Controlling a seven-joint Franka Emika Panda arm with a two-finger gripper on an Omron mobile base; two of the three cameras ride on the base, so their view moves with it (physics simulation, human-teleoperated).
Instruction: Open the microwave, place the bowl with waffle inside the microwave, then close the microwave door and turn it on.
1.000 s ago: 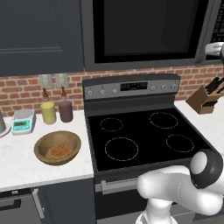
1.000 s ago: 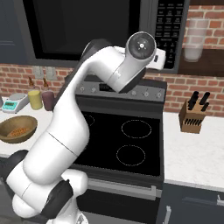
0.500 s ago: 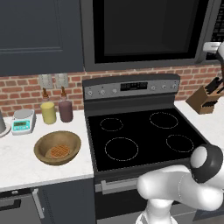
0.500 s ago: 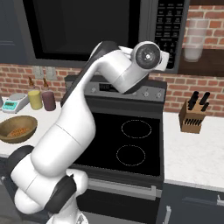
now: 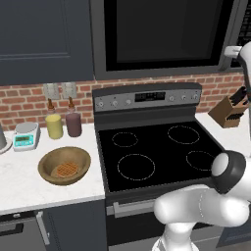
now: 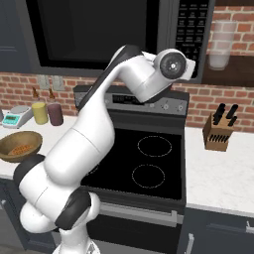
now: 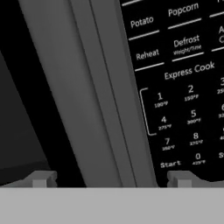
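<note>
The end effector is spread wide and holds nothing; in the hand view its two light grey fingertips stand far apart at the bottom, one on each side of the handle, a long grey bar running up the frame between them. To one side of the bar lies the black glass of the door; to the other is the button panel, with labels Potato, Popcorn, Reheat, Defrost, Express Cook, a number pad and Start. The fingertips sit close in front of the bar, but contact cannot be told.

In the right base view the arm rises from the lower left, bends over the stove and reaches up, its wrist in front of the seam between door and panel. The microwave hangs above the stove, and its door is shut.

On the tabletop left of the stove, the bowl sits upright with the waffle lying flat in it. Behind the bowl, near the brick wall, stand a yellow jar and a dark jar side by side, with a small scale to their left. Right of the stove a knife block stands on the tabletop. A glass jar sits on a shelf right of the microwave.
</note>
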